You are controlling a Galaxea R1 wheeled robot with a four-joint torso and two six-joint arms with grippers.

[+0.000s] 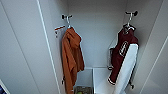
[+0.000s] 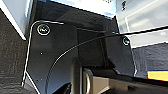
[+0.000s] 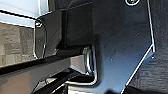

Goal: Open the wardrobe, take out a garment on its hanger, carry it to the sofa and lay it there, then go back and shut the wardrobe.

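We're facing the wardrobe, both doors swung wide, interior exposed. The garment, maroon with white sleeves, hangs on the interior's right side from its hanger, whose hook sits on a dark wall peg. On the left side an orange hooded garment hangs from a second peg. Low at the back: a white shelf, and below it a patterned item we can't identify. Wrist views give our own dark plates over dark carpet; pincer state on either arm: can't tell.
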